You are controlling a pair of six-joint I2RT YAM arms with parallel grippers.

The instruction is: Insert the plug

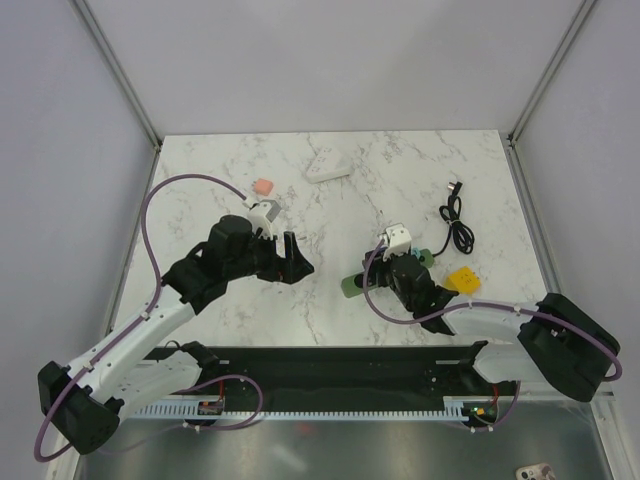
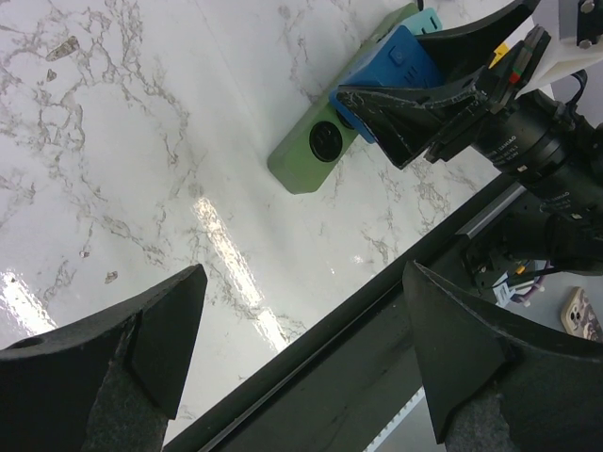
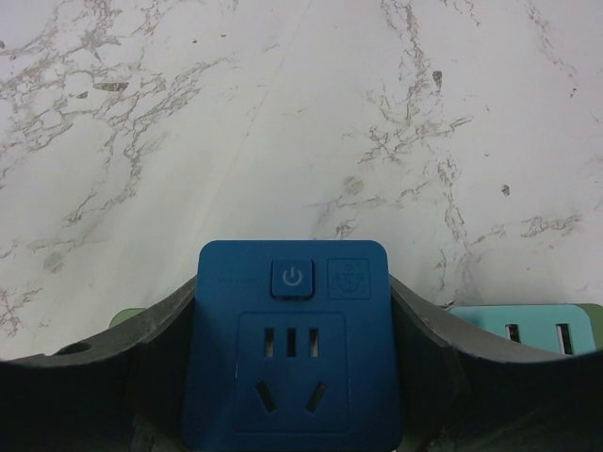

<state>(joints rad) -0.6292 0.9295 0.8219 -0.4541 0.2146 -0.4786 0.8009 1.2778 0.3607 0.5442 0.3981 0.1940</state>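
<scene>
One marble table (image 1: 210,300), two arms: left arm (image 1: 150,330) and right arm (image 1: 500,325). On it there's one green strip (image 1: 352,287) lying near-right of centre, one black cable (image 1: 457,222) at far right, one white slab (image 1: 327,170) at the far edge, one yellow block (image 1: 462,278) just right of the strip, one pink block (image 1: 262,186) far left, one teal block (image 3: 523,325) on the strip and one plug (image 3: 292,367). The plug's bright blue, a rounded square face with a power button, a small icon, then three short slots over two slanted ones. It sits over the strip just left of the teal block; can't tell if it's seated. The right gripper (image 3: 292,311) is pinching its sides, and the left gripper (image 2: 303,282) hangs spread wide, nothing in it.
</scene>
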